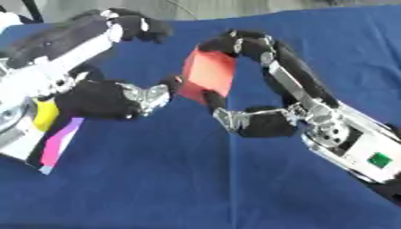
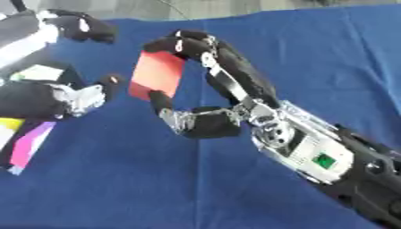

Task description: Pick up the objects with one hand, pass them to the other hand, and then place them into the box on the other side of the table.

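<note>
I'm holding the red block point(image 1: 210, 74) in my right hand point(image 1: 262, 118), pinching it top and bottom: fingers curling over its upper edge, thumb point(image 1: 213, 102) pressing under the lower one, and it's tilting a little. It's hanging in the air above the blue cloth point(image 1: 196, 179), between the two hands. My left hand point(image 1: 109, 96) is sitting just to the block's left, fingers arching above and thumb below, spread apart and holding nothing I can see; its thumb tip is nearly at the block's lower left corner. So the handover is turning on that small gap leftward. Beyond the left hand, something pink and yellow point(image 1: 55, 134) is lying at the edge, maybe the box.
</note>
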Controlling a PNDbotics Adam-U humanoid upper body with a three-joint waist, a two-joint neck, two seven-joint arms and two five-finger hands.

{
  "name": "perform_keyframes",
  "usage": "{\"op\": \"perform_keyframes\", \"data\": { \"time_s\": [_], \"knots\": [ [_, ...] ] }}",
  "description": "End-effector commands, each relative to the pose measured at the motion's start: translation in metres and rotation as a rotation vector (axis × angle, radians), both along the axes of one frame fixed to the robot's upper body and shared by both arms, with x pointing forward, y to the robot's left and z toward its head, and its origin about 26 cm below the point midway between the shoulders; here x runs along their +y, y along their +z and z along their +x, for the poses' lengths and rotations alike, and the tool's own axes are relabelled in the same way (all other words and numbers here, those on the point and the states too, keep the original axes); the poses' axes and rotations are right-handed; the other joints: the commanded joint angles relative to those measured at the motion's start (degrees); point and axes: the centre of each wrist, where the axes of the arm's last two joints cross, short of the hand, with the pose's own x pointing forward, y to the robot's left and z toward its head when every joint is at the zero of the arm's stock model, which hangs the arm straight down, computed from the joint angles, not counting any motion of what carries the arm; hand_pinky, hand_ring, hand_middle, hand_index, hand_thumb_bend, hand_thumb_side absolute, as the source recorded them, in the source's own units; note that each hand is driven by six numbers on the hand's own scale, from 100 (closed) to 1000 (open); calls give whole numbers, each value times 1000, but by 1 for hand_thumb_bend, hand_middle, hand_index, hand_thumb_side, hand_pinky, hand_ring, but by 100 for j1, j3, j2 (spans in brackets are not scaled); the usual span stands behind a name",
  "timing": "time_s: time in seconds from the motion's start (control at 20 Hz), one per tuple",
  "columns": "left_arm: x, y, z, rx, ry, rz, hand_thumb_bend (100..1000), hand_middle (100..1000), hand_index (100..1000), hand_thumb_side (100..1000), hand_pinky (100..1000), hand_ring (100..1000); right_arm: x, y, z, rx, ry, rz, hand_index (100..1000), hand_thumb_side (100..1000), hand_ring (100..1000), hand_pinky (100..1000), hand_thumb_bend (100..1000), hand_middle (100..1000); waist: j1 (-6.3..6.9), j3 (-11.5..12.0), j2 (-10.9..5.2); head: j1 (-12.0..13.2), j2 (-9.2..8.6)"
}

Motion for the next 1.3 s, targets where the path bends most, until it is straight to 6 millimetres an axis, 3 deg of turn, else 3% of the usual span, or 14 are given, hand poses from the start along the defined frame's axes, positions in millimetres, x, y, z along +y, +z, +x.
{"op": "perform_keyframes", "data": {
  "time_s": [0.05, 0.2, 0.35, 0.45, 0.65, 0.7, 1.1, 1.3],
  "knots": [
    [-1, 5, -2, -32, -6, 27, 430, 750, 873, 794, 936, 865, 1, 5, -2, -75, 25, -3, 687, 100, 455, 650, 100, 420, -3, -16, -81, 67, -75],
    [2, 3, -1, 2, -23, 63, 442, 753, 884, 867, 960, 878, 0, 3, -2, -103, 30, -11, 687, 100, 457, 651, 100, 421, 9, -42, -73, 92, -60],
    [9, 1, 1, 28, -49, 97, 423, 766, 895, 873, 983, 892, -1, 1, -2, -113, 29, -15, 687, 100, 457, 652, 100, 421, 22, -70, -66, 104, -67],
    [15, 0, 2, 35, -71, 121, 416, 774, 905, 847, 994, 902, 0, 0, -2, -118, 33, -17, 686, 100, 457, 652, 100, 421, 24, -84, -64, 92, -73],
    [20, 1, 3, -8, -80, 169, 428, 784, 928, 547, 975, 901, 1, 1, -2, -132, 47, -20, 685, 100, 458, 653, 100, 421, 27, -86, -69, 46, -104],
    [19, 1, 3, -26, -80, 178, 433, 784, 931, 512, 973, 901, 1, 1, -2, -136, 51, -21, 685, 100, 459, 653, 100, 422, 28, -85, -70, 41, -111],
    [4, 3, -1, -115, -46, 175, 526, 790, 940, 455, 972, 910, 5, -2, -4, -165, 75, -29, 682, 100, 460, 654, 100, 423, 33, -74, -64, 100, -109],
    [-1, 1, -2, -138, -11, 204, 574, 791, 940, 471, 965, 910, 6, -1, -4, -193, 87, -29, 681, 100, 463, 655, 100, 425, 35, -63, -54, 123, -89]
  ]
}}
